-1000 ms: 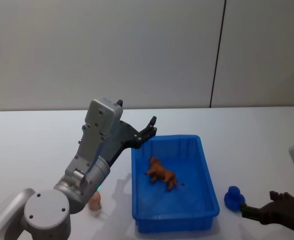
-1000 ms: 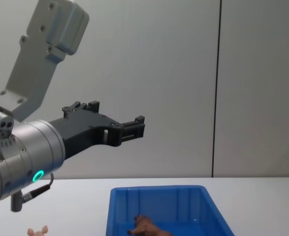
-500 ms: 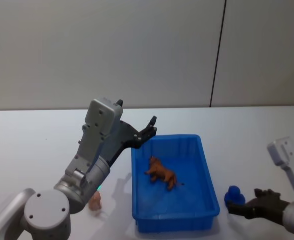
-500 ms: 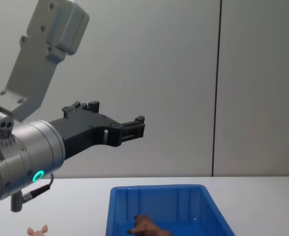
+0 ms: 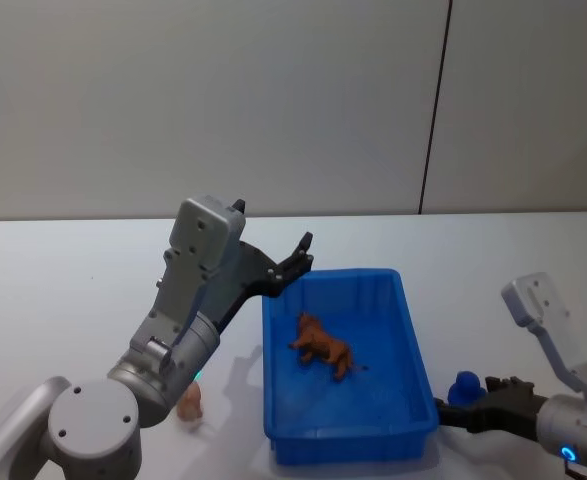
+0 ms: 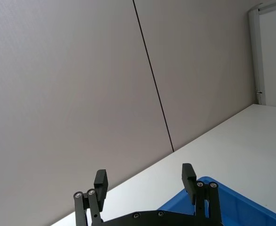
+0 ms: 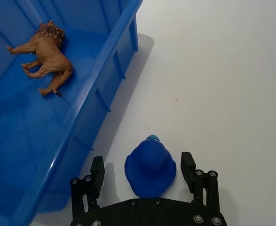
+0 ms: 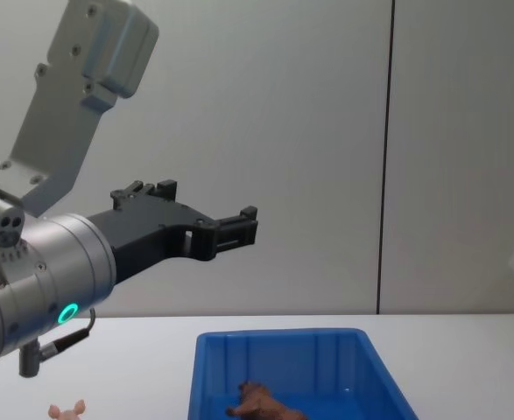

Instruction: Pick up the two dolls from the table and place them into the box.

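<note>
Spread wide, jaws of the right gripper (image 7: 143,161) flank the blue toy (image 7: 150,169) just right of the box (image 5: 353,447); centre it, then close gently, while the left gripper (image 6: 145,174) hangs likewise spread above its far-left corner.

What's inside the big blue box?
One small brown toy lion lies on the floor of the bright blue plastic bin. Nothing else shows inside; the strip behind its near wall is hidden.
</note>
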Robot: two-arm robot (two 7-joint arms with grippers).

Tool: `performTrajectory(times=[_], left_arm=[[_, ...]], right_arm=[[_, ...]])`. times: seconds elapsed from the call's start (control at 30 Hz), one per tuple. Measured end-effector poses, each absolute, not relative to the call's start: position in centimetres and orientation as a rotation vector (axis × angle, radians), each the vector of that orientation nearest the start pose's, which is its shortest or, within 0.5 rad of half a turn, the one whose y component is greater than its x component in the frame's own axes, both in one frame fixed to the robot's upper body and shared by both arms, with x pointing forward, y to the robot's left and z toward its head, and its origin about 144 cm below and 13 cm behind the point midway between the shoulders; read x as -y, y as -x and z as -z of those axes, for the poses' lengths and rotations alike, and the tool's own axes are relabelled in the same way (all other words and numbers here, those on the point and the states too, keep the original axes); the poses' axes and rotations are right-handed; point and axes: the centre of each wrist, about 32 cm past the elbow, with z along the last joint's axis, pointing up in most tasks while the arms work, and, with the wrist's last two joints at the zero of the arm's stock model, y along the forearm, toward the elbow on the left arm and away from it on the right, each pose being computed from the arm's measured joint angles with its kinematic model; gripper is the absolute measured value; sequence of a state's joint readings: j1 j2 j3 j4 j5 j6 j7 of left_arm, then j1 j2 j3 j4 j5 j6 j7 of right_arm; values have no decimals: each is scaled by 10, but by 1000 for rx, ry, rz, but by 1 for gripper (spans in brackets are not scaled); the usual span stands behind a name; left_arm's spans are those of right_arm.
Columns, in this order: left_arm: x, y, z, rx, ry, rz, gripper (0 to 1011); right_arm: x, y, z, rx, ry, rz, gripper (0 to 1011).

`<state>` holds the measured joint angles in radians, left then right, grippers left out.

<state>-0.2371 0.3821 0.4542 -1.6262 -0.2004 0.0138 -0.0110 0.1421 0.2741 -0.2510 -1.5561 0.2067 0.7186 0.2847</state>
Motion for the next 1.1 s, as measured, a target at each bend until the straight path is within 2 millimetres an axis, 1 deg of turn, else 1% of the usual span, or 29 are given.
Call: performTrajectory(times=[0.03, 0.13, 0.3, 0.33, 0.43, 0.47, 0.53, 0.57, 0.93, 1.1], left_arm=[[-198, -492, -1204, 268, -61, -1124, 1001], [-198, -492, -1204, 268, -61, -1124, 1001], [-198, -492, -1204, 268, -61, -1124, 1001], [-198, -492, -1204, 268, -61, -1124, 1001], [-198, -492, -1204, 268, -61, -1124, 1001], [-198, -492, -1204, 268, -61, -1124, 1001], [-198, -492, -1204, 268, -61, -1124, 1001], [-198, -492, -1204, 268, -61, -1124, 1001], [-198, -492, -1204, 268, -61, -1124, 1001], [-198, -492, -1204, 268, -61, -1124, 1001]], right_arm=[[232, -489, -1168, -439, 547, 1043, 1001], [230, -492, -1166, -443, 552, 1039, 951], [228, -495, -1165, -446, 559, 1035, 831], [227, -495, -1165, -446, 559, 1035, 780], [226, -497, -1164, -448, 562, 1033, 728], [226, -497, -1164, -448, 562, 1033, 661], [226, -497, -1164, -448, 564, 1032, 624], [226, -498, -1164, -449, 564, 1031, 580], [226, -497, -1164, -439, 563, 1042, 496], [228, -494, -1166, -402, 552, 1074, 461]])
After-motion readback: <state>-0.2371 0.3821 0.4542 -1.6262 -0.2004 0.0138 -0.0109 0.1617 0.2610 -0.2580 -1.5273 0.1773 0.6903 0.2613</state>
